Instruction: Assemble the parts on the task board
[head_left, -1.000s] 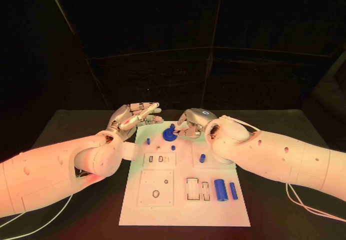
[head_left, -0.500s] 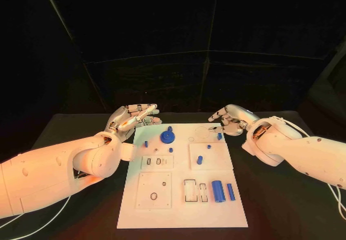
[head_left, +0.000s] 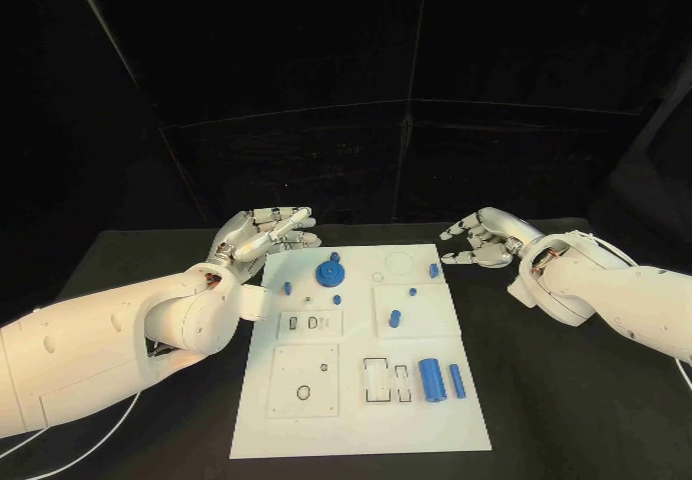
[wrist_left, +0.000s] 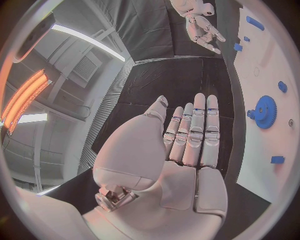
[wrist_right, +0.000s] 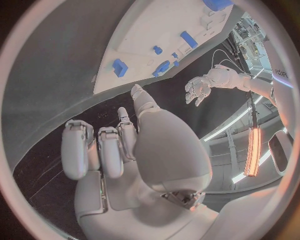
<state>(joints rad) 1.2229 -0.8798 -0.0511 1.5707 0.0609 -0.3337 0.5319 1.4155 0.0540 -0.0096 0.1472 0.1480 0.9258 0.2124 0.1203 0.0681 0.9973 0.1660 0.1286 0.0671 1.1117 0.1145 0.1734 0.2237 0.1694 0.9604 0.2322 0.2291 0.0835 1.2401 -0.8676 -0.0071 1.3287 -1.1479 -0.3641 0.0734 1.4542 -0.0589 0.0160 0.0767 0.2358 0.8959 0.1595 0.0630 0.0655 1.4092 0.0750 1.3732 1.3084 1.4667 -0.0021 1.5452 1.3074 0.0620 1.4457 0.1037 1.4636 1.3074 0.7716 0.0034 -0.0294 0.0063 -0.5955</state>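
My left hand (head_left: 264, 233) hovers off the far left corner of the task board (head_left: 361, 440), fingers (wrist_left: 197, 127) straight, side by side, holding nothing. My right hand (head_left: 486, 236) hangs beyond the far right corner, fingers (wrist_right: 100, 150) loosely curled and empty. The blue gear (head_left: 330, 271) sits on the board's far part.

task board (head_left: 361, 400): white | parts (head_left: 431, 379): blue | table (head_left: 577, 400): black | hands (head_left: 267, 234): silver
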